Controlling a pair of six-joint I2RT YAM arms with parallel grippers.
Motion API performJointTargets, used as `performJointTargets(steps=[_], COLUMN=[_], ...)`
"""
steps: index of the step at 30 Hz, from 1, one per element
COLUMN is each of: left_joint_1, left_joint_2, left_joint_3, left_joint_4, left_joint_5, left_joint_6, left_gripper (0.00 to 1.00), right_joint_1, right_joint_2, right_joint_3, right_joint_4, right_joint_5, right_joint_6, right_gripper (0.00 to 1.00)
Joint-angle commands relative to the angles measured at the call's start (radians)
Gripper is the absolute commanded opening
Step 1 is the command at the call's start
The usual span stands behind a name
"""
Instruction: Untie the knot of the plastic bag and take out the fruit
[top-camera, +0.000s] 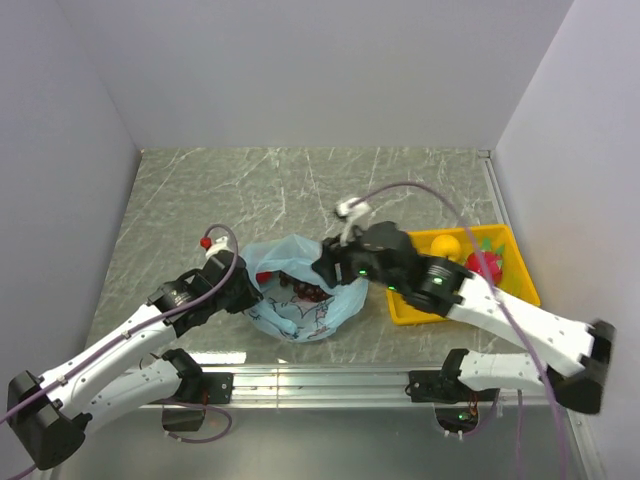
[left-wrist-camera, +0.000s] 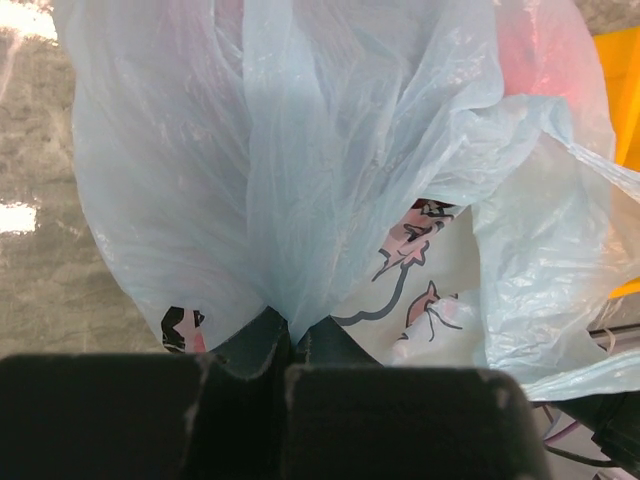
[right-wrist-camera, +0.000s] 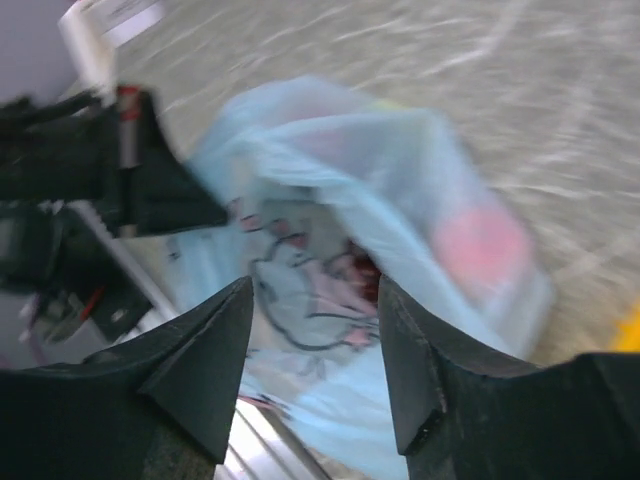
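- Grey marbled bench (top-camera: 300, 190), boxed in by plain white walls, viewed from above and from both wrists.
- Plastic bag (top-camera: 300, 322), thin, light blue with a cartoon print, sits near the bench's front edge between the two arms. Its mouth gapes upward and no tied knot shows.
- Fruit (top-camera: 300, 288) shows dark red and purple inside the open mouth.
- Left fingers (left-wrist-camera: 250, 350) are pressed together, pinching a fold of film at the bag's left side.
- Right fingers (right-wrist-camera: 200, 350) are spread, hanging just above the bag's right rim and gripping nothing.
- Yellow tray (top-camera: 405, 312) lies just right of the bag, holding a yellow fruit (top-camera: 446, 244) and a red fruit with green leaves (top-camera: 485, 262).
- Likely step: reaching in for a fruit. It would go best with the left pinch steady to hold the mouth wide, and the right fingers lowered straight onto one fruit, clear of loose film.
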Motion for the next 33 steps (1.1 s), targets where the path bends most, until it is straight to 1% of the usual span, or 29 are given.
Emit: performJointTargets(steps=[1, 3, 5, 11, 12, 13, 15, 17, 21, 22, 25, 28, 29, 33], left_joint_1=[-0.001, -0.001, -0.001, -0.001, -0.001, -0.001, -0.002, -0.001, -0.001, -0.001, -0.001, -0.001, -0.002, -0.001], left_joint_2=[0.007, 0.013, 0.023, 0.023, 0.021, 0.020, 0.018, 0.012, -0.008, -0.016, -0.028, -0.034, -0.034, -0.030], left_joint_3=[0.061, 0.081, 0.104, 0.148, 0.150, 0.148, 0.144, 0.127, 0.090, 0.078, 0.056, 0.032, 0.026, -0.005], left_joint_4=[0.037, 0.040, 0.032, 0.026, 0.024, 0.023, 0.017, 0.015, 0.012, 0.009, 0.006, 0.004, 0.007, 0.026], left_joint_5=[0.012, 0.002, -0.002, -0.002, -0.002, -0.001, 0.002, 0.015, 0.027, 0.027, 0.036, 0.041, 0.042, 0.047], left_joint_6=[0.039, 0.050, 0.056, 0.063, 0.065, 0.066, 0.068, 0.070, 0.068, 0.066, 0.068, 0.065, 0.062, 0.053], left_gripper=[0.00, 0.01, 0.01, 0.01, 0.00, 0.01, 0.00, 0.01, 0.01, 0.00, 0.00, 0.01, 0.01, 0.00], right_joint_1=[0.068, 0.081, 0.090, 0.090, 0.090, 0.089, 0.079, 0.070, 0.037, 0.033, 0.003, -0.006, -0.006, -0.005], right_joint_2=[0.168, 0.232, 0.356, 0.541, 0.582, 0.601, 0.645, 0.664, 0.694, 0.698, 0.708, 0.737, 0.745, 0.803], right_joint_3=[0.051, 0.053, 0.068, 0.137, 0.146, 0.166, 0.184, 0.194, 0.192, 0.188, 0.174, 0.157, 0.154, 0.131], right_joint_4=[0.075, 0.132, 0.161, 0.191, 0.188, 0.185, 0.177, 0.184, 0.177, 0.178, 0.178, 0.189, 0.194, 0.218], right_joint_5=[-0.115, -0.164, -0.183, -0.137, -0.096, -0.071, -0.005, 0.050, 0.133, 0.165, 0.155, 0.109, 0.066, -0.022], right_joint_6=[-0.052, -0.050, -0.066, -0.125, -0.145, -0.155, -0.179, -0.198, -0.260, -0.268, -0.282, -0.319, -0.323, -0.304], right_gripper=[0.58, 0.55, 0.53, 0.53, 0.55, 0.59, 0.62, 0.68, 0.72, 0.75, 0.77, 0.77, 0.77, 0.77])
